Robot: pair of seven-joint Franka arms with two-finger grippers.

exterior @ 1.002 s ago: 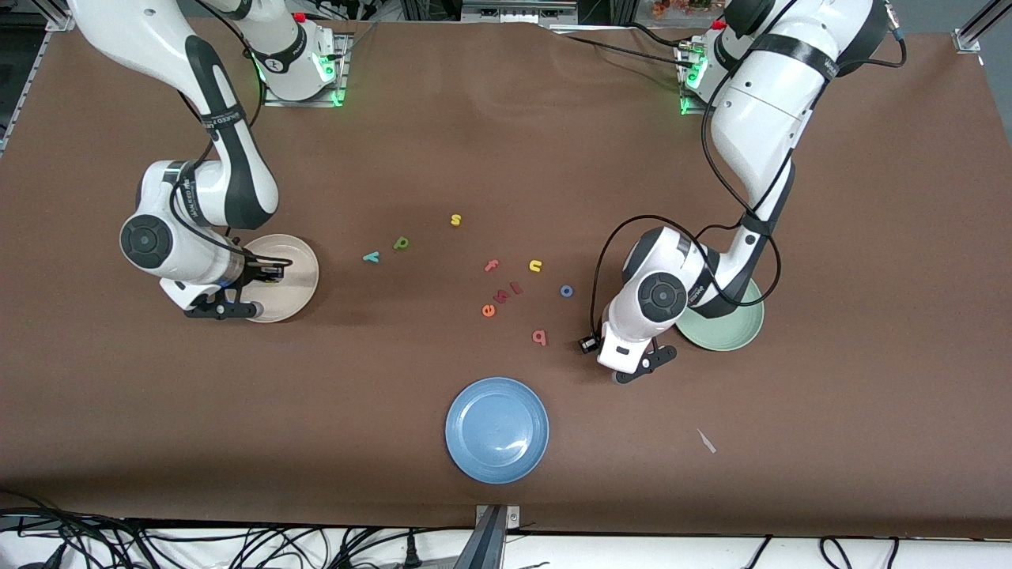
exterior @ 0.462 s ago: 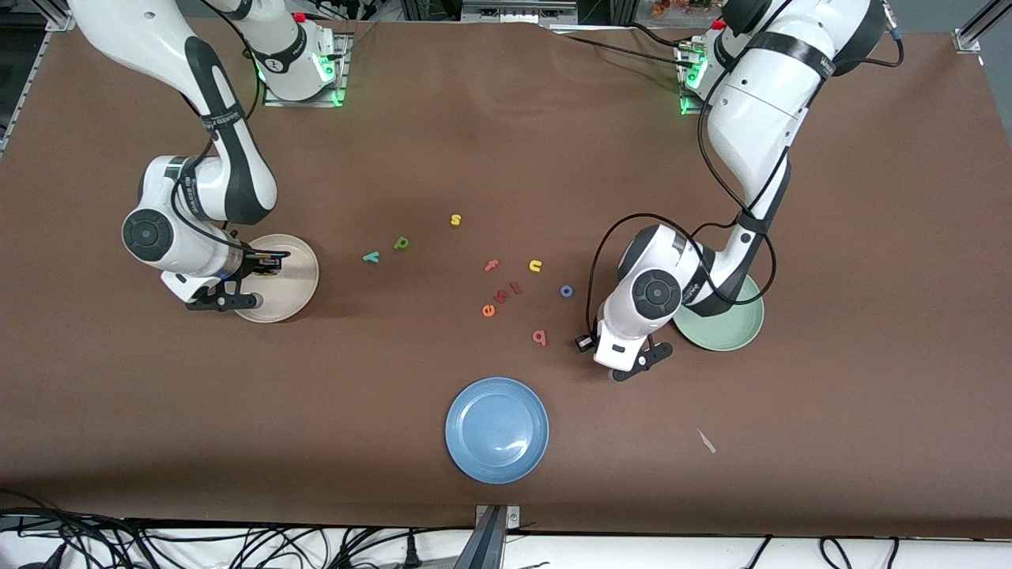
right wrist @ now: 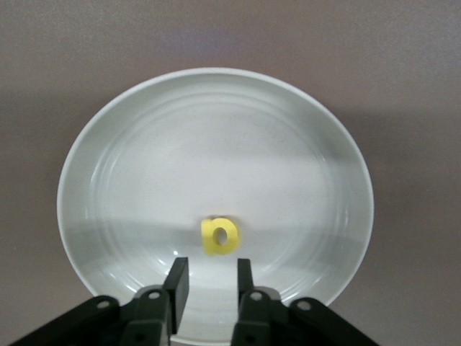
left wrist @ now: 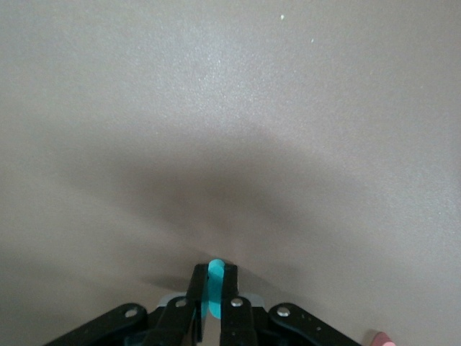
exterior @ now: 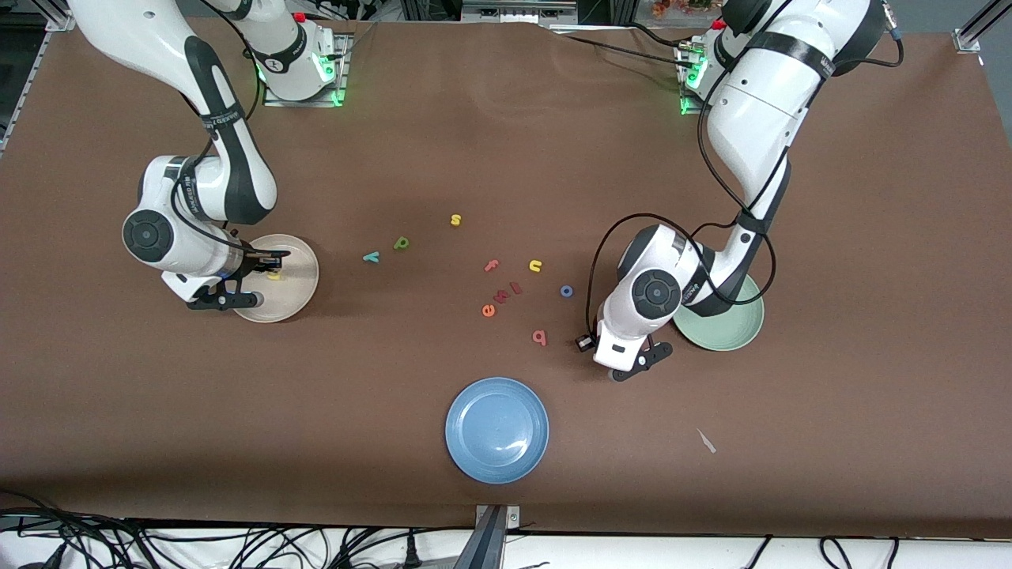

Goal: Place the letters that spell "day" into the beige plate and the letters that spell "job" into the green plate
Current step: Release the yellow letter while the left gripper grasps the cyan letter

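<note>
The beige plate (exterior: 294,294) (right wrist: 216,94) lies toward the right arm's end, and a yellow a (exterior: 274,275) (right wrist: 220,236) lies flat in it. My right gripper (exterior: 257,278) (right wrist: 209,277) hangs open just over the plate, apart from the a. My left gripper (exterior: 632,367) (left wrist: 214,277) is shut on the teal j (left wrist: 214,285), low over the table beside the green plate (exterior: 731,332). On the table lie the teal y (exterior: 371,257), green d (exterior: 401,243), blue o (exterior: 566,291) and pink b (exterior: 539,337) (left wrist: 380,337).
A blue plate (exterior: 496,429) sits nearest the front camera. Loose in the middle are a yellow s (exterior: 455,220), yellow u (exterior: 535,266), pink f (exterior: 492,265), orange e (exterior: 489,310) and two small red letters (exterior: 507,292). A paper scrap (exterior: 706,441) lies near the front edge.
My right gripper has opened and the yellow a now lies in the beige plate. My left gripper has closed on the teal j and shifted slightly.
</note>
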